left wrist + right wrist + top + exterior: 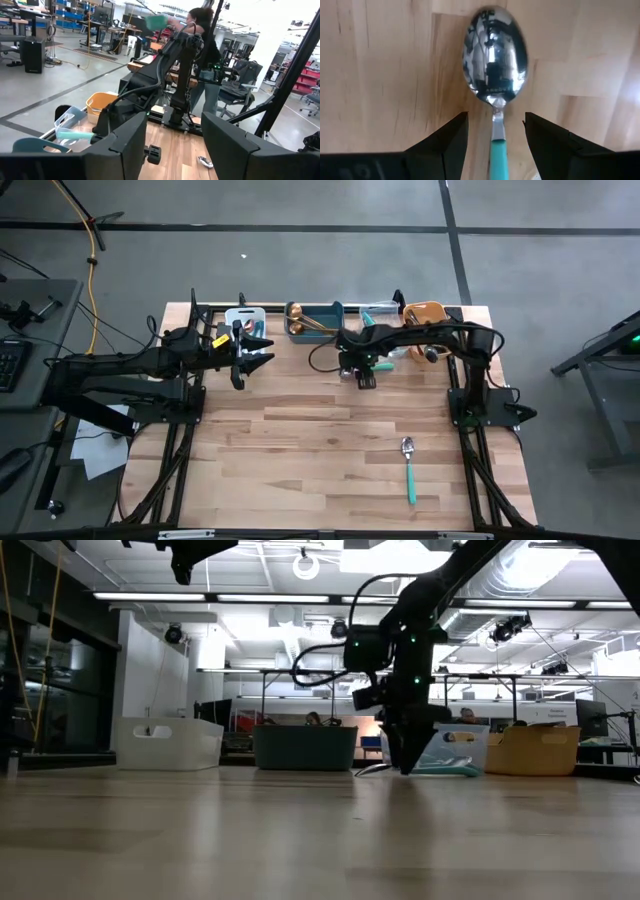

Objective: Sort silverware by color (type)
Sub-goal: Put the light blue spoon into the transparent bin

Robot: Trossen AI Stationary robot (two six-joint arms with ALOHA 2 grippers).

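Observation:
A silver spoon with a teal handle [495, 55] lies flat on the wood under my right gripper [496, 117], which points down at the table's far middle [366, 378]. The gripper is open. Its fingers stand on either side of the spoon's neck with wood showing between them and the spoon. A second teal-handled spoon [409, 468] lies by itself toward the near right. My left gripper [244, 360] hangs open and level above the far left, next to the white bin [243, 320].
Along the far edge stand a white bin, a teal bin [315, 318] with gold utensils in it, a clear bin [380, 315] and an orange bin [425, 312]. Bare wood fills the middle and near part [300, 460]. A person [202, 30] stands beyond the table.

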